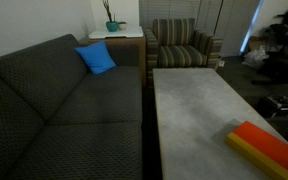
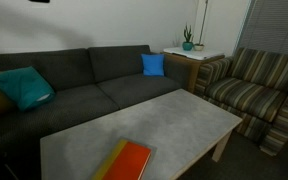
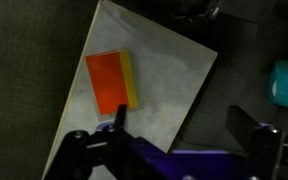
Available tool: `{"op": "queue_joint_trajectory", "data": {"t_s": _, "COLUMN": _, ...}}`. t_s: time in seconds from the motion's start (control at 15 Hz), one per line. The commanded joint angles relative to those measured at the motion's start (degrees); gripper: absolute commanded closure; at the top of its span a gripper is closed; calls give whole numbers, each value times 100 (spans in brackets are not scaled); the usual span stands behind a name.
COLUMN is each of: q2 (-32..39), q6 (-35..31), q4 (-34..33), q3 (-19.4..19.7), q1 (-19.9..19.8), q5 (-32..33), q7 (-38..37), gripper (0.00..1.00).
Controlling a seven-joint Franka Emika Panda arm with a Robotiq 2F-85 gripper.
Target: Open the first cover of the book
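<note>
One closed book (image 3: 110, 82) lies flat on the table (image 3: 174, 75), gripper (image 3: 184, 138) spread wide above.

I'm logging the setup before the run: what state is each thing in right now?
book: closed, lying flat on the table.
first cover: shut, flat on the book.
gripper: open, holding nothing, clear of the book.
blue cushion: propped against the sofa back.
teal cushion: leaning at the sofa's end.

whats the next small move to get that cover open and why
Probably descend toward the book, shifting over it: it lies closed and flat on the table, while the open gripper hangs high above, off to one side, touching nothing.
</note>
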State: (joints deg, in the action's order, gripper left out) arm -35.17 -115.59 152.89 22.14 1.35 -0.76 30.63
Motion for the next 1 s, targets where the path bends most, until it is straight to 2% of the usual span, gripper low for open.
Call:
{"op": "queue_joint_trajectory", "data": {"t_s": 0.0, "q2": 41, "q6": 11, "q4": -6, "q3": -168, "q1": -175, "q5": -111, "q7": 93, "gripper": 0}}
{"op": "queue_joint_trajectory", "data": {"t_s": 0.33, "q2": 41, "q6": 11, "q4": -7, "q3": -168, "q1": -175, "q5": -111, "q7": 92, "gripper": 0}}
{"op": "queue_joint_trajectory", "data": {"t_s": 0.67, "q2": 352, "q6": -223, "q4": -21, "q3": -68, "q1": -56, "q5": -212, "q7": 410, "gripper": 0}}
{"op": "queue_joint_trajectory", "data": {"t_s": 0.93, "q2": 860, "q6": -516, "q4": -22, "q3": -18, "q1": -32, "q5": -472, "q7": 748, "gripper": 0}}
